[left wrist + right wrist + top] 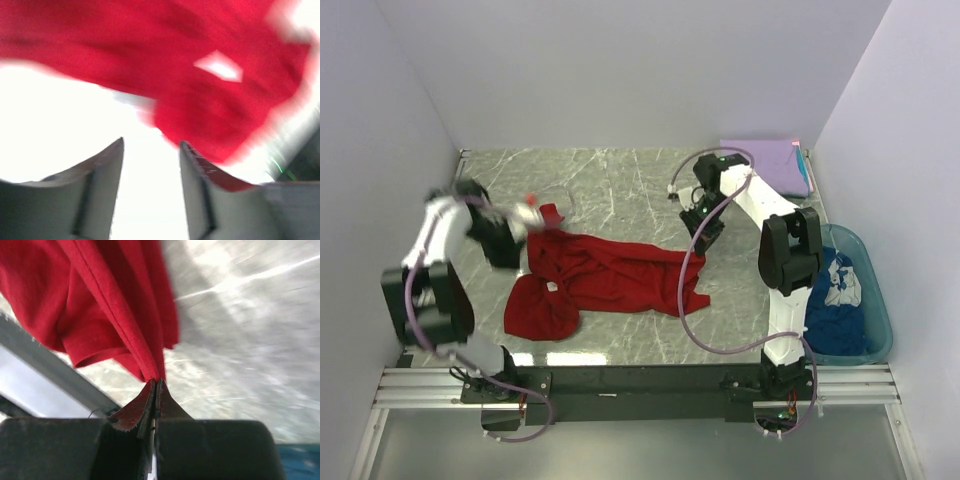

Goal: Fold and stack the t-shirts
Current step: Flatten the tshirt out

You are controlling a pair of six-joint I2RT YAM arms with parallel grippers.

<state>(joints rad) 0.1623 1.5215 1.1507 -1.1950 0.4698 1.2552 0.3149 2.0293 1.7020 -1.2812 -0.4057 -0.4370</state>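
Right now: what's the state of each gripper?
Left gripper: open, holding nothing.
Right gripper: closed on the red shirt.

red shirt [600,275]: plain bright red, unfolded and rumpled, stretched across the centre of the top view from centre left to centre right.
red shirt, left part: bunched into a rounded lump at lower left of centre, with a small white tag showing.
red shirt, right edge: gathered into a hemmed fold and pinched between the closed fingers of the right gripper [156,382].
lavender shirt [765,160]: plain, folded flat into a neat rectangle, upper right of the top view, well apart from the red shirt.
blue shirt [835,300]: dark blue with white print, a crumpled heap inside the tub [876,300], lower right.
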